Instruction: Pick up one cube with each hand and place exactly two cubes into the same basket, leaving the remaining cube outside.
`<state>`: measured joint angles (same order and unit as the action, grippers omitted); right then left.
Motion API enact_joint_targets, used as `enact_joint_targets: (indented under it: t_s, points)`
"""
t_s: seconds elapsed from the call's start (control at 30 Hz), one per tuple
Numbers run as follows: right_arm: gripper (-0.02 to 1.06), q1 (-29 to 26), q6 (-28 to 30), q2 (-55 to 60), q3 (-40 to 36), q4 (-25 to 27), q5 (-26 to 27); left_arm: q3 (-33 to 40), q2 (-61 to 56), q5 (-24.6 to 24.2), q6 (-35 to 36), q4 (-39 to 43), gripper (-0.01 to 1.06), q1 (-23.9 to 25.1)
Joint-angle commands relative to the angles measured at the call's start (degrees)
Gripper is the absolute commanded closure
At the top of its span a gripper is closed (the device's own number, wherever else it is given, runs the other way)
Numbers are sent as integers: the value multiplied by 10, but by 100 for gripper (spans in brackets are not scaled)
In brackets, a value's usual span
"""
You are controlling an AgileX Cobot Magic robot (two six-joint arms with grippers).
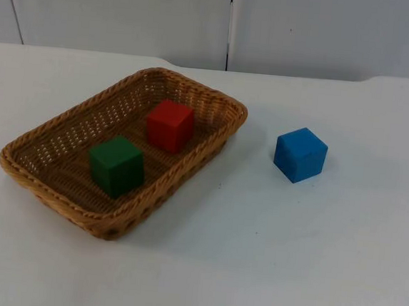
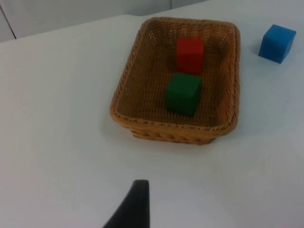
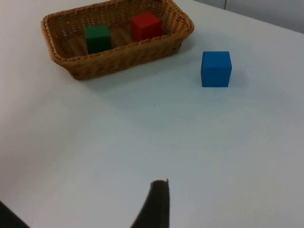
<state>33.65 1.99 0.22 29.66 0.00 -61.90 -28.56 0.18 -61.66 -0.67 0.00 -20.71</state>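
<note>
The red cube and green cube sit in the basket; the blue cube stands outside on the table. Both grippers hang back; I can't tell the left's jaws, the right's are part open. Any further reach risks adding a third cube.
</note>
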Motion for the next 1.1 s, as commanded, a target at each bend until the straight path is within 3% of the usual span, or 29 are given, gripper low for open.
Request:
enact_joint_targets:
  t_s: [0.0, 1.07]
  points:
    - [29, 2, 0, -2, -1, 3, 1, 3, -2, 0, -1, 0, 8, 2]
    - [29, 2, 0, -2, -1, 3, 2, 3, -2, 0, -1, 0, 8, 2]
